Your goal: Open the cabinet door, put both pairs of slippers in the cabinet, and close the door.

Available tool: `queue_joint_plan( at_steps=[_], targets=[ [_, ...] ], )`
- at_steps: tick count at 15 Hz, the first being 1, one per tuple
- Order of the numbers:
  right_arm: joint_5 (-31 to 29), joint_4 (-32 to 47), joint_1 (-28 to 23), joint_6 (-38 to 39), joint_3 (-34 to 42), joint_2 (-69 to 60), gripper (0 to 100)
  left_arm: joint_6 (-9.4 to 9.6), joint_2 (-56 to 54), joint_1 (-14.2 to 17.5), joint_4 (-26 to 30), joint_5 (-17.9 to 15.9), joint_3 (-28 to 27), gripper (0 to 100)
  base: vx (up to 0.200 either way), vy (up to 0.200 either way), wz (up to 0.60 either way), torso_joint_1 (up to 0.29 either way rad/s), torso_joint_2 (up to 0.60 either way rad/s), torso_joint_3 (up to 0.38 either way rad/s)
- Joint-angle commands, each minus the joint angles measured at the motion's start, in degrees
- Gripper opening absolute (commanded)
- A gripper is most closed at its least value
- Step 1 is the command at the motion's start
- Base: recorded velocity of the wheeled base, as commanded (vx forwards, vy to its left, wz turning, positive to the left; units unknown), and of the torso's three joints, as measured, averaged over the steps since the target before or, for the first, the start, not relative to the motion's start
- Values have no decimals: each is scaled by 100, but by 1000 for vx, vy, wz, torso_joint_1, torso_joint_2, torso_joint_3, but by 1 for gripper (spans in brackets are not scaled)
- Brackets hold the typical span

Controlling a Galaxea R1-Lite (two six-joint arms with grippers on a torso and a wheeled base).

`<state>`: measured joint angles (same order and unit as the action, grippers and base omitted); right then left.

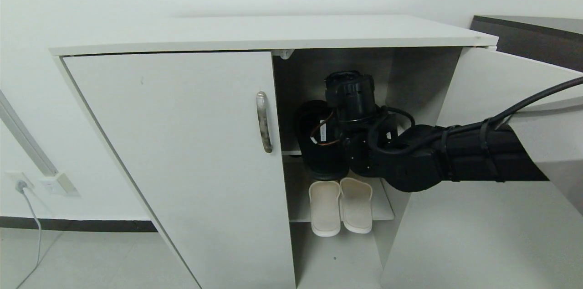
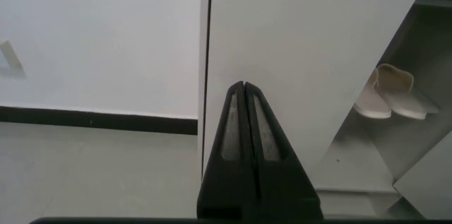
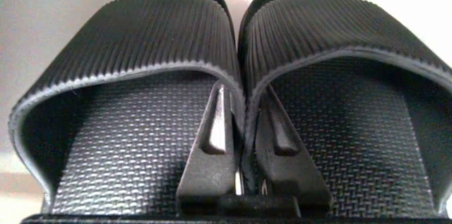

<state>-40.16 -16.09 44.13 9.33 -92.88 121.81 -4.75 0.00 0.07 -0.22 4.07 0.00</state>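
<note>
The white cabinet (image 1: 273,31) has its right door (image 1: 496,84) swung open and its left door (image 1: 182,143) closed. My right arm (image 1: 410,157) reaches into the opening. A pair of black ribbed slippers (image 1: 319,143) is held side by side at the upper shelf's height. My right gripper (image 3: 244,104) is shut on the touching inner edges of the black slippers (image 3: 155,54). A pair of white slippers (image 1: 340,207) lies on the lower shelf (image 1: 382,209), seen from the side as white slippers (image 2: 392,93). My left gripper (image 2: 244,86) is shut and empty, low in front of the closed door.
The closed door carries a metal handle (image 1: 263,121) at its inner edge. A wall socket (image 1: 20,184) with a cable sits low on the wall to the left. A dark counter (image 1: 528,29) stands behind the open door. Grey floor (image 2: 99,174) lies before the cabinet.
</note>
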Motion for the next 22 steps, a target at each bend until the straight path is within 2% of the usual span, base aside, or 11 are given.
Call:
queue_joint_plan(
  at_steps=[1,7,17,18,20,22],
  targets=[
    [25,159,-159,-1,-441,308,0,1,0,1,-4,-3,0,0,0,0,0,0,0,0],
    [43,695,-344,25,-1382,598,0,1,0,1,-4,6,0,0,0,0,0,0,0,0],
    [78,748,-502,140,-1496,801,0,1,0,1,-4,-3,0,0,0,0,0,0,0,0],
    [78,748,-502,140,-1496,801,100,1,0,1,-4,6,0,0,0,0,0,0,0,0],
    [78,757,-511,131,-1443,757,100,1,0,1,-4,6,0,0,0,0,0,0,0,0],
    [78,748,-432,131,-1048,440,100,-8,0,1,-4,-3,0,0,0,0,0,0,0,0]
  ],
)
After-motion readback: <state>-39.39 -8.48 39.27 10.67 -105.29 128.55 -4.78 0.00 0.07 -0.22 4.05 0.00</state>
